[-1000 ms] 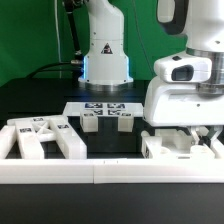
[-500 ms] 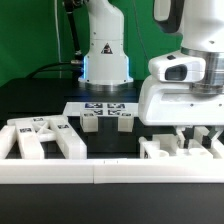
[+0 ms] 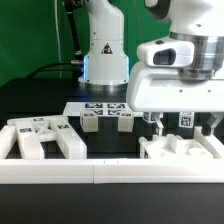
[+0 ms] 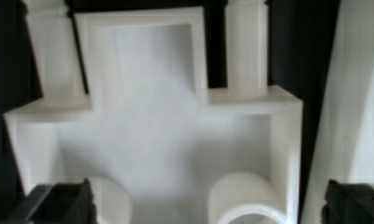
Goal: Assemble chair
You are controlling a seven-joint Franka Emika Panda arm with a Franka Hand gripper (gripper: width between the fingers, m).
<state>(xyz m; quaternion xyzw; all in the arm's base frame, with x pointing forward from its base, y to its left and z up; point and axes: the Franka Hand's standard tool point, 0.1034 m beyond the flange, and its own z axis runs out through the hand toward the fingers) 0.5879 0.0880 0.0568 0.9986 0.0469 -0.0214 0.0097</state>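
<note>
A white chair part (image 3: pixel 182 150), a slab with raised posts and cut-outs, lies at the exterior view's right, against the front rail. My gripper (image 3: pixel 187 130) hangs just above it, open and empty, its fingers (image 3: pixel 160 126) spread wide. In the wrist view the same part (image 4: pixel 166 120) fills the picture, with my gripper (image 4: pixel 210 205) over it and a dark fingertip (image 4: pixel 59 205) at each side. Other white tagged chair parts (image 3: pixel 45 137) lie at the exterior view's left. Two small square posts (image 3: pixel 90 122) (image 3: pixel 125 121) stand in the middle.
The marker board (image 3: pixel 100 107) lies flat behind the two posts. A long plain white rail (image 3: pixel 100 172) runs along the front edge. The robot base (image 3: pixel 105 55) stands at the back, in front of a green backdrop.
My gripper has risen from down on the right-hand chair part and shifted slightly toward the exterior view's left. The part stays on the table.
</note>
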